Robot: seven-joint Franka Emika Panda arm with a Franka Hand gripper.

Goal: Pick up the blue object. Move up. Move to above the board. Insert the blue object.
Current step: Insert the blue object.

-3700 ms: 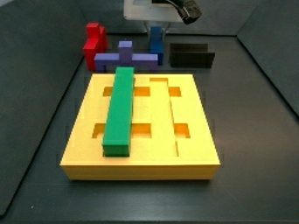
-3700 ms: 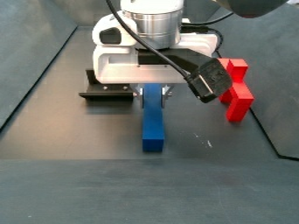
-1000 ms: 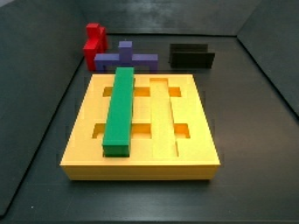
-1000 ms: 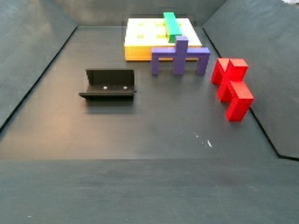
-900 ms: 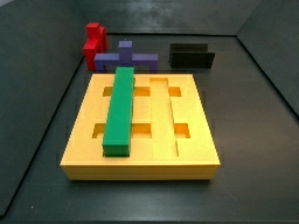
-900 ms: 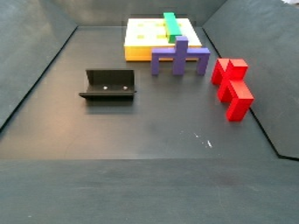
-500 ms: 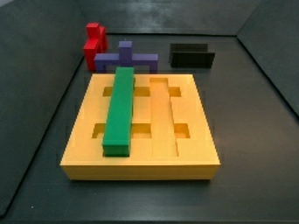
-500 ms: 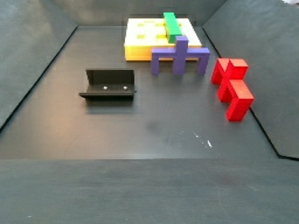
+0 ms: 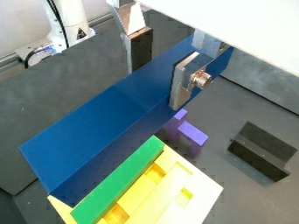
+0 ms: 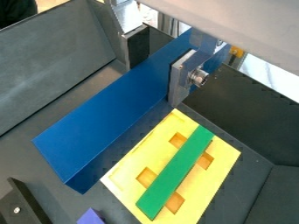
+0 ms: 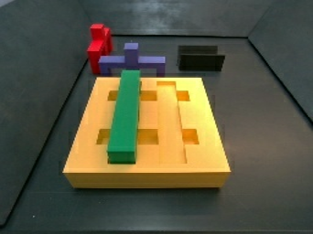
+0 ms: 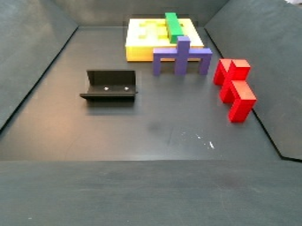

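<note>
In both wrist views my gripper (image 9: 158, 79) (image 10: 155, 77) is shut on the blue object (image 9: 111, 122) (image 10: 111, 131), a long blue bar held across the jaws near one end. The silver fingers (image 9: 184, 80) press its sides. The bar hangs high above the floor, over the edge of the yellow-orange board (image 9: 176, 199) (image 10: 176, 121). The board also shows in both side views (image 11: 210, 119) (image 12: 139, 53). Neither the gripper nor the blue bar shows in either side view.
A green bar (image 11: 124, 114) (image 12: 177, 26) (image 10: 176, 171) (image 9: 117, 188) lies in one groove of the board. A purple cross block (image 11: 132, 62) (image 12: 182, 58), a red block (image 11: 98, 44) (image 12: 236, 84) and the dark fixture (image 11: 202, 58) (image 12: 109, 86) stand on the floor.
Some seconds ago the gripper was down at the blue bar on the floor near the fixture. Since then both have left the side views. Over the last second those views are unchanged.
</note>
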